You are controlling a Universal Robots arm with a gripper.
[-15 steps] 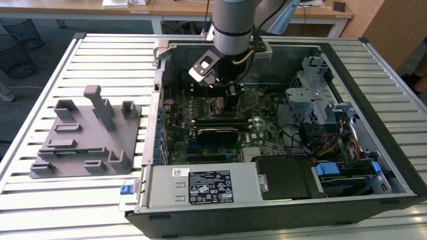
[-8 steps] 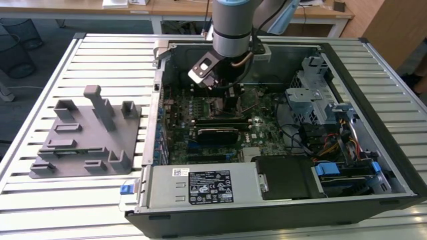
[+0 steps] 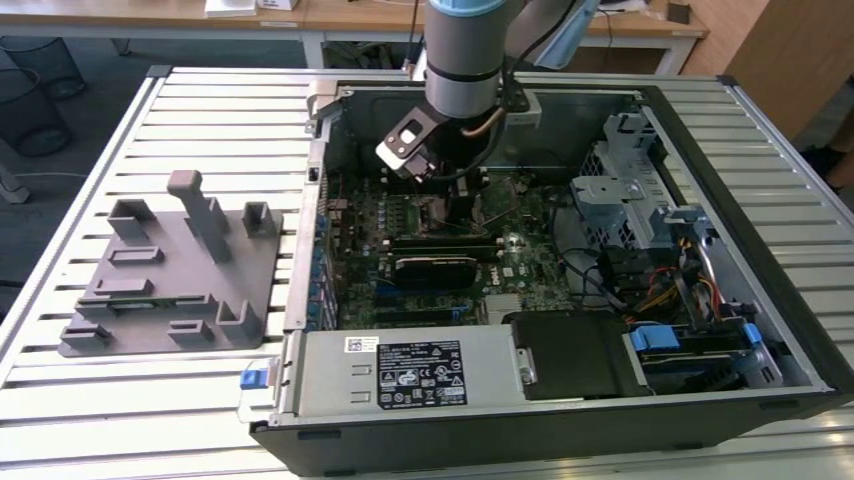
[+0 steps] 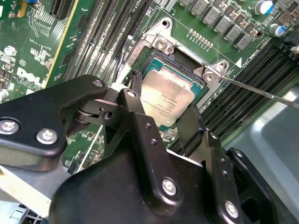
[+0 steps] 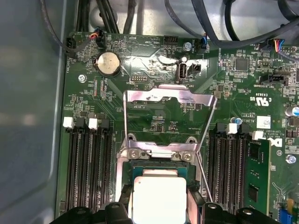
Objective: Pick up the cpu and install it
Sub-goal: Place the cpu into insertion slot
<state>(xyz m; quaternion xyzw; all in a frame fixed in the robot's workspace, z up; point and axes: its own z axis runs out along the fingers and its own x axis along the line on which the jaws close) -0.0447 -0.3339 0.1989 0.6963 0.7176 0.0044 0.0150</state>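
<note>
One arm reached down into the open computer case (image 3: 561, 430), which lay on the slatted surface (image 3: 200, 120) toward its edge at the exterior view's right. A grey fixture tray (image 3: 147, 290) sat near the opposite edge.

From where I stood, the tool (image 4: 164, 103) was clenched on the cpu (image 4: 166, 100), with a finger (image 4: 140, 116) pressed to each of two opposite edges. The pale chip sat within the frame of the socket (image 4: 183, 61), close to the edge of the motherboard (image 3: 534, 265) that lay farther off in the exterior view. Whether it rested on the contacts or hung just above them, I could not tell. The load plate (image 5: 170, 97) was swung back over the board and the thin lever (image 4: 252, 88) stood free, so the socket was open.

I judged the pick-up done and the seating step in hand. To my mind the next move called for care. The chip had to lie level and square with the socket's corners, with no sideways drag across the contacts, before the grip could safely loosen.
</note>
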